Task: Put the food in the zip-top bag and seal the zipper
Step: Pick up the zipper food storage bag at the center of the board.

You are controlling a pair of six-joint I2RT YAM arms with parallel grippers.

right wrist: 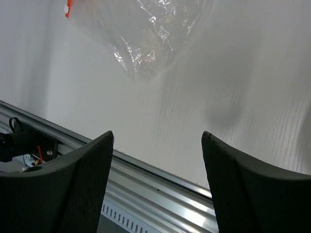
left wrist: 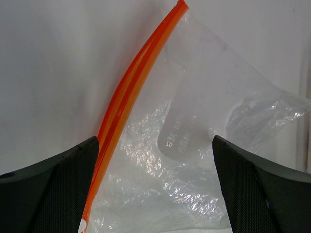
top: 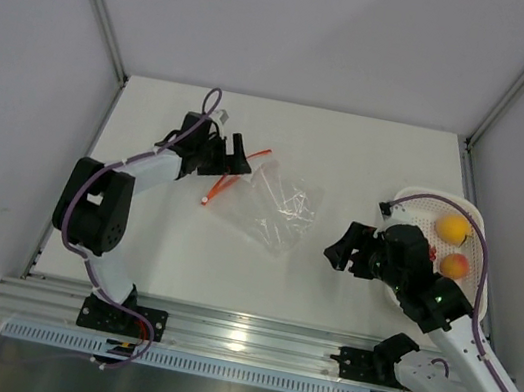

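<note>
The bag [top: 275,207] lies mid worktop [top: 381,156], limp, light and slippery; its stiffer zipper [left wrist: 131,92] looks the best hold. Left fingers [left wrist: 48,194] straddle it, wide and empty; right fingers [right wrist: 63,194], also wide, hover to its right.

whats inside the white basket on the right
Inside the white perforated plastic basket: a yellow round toy fruit, an orange round toy fruit and something small and red. The right arm covers its near part, so anything there is hidden.

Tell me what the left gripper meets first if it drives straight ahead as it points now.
Most likely the bag, lying straight ahead between the open jaws of the left gripper, with the zipper toward one side. How high the gripper rides above the plastic is unclear.
</note>
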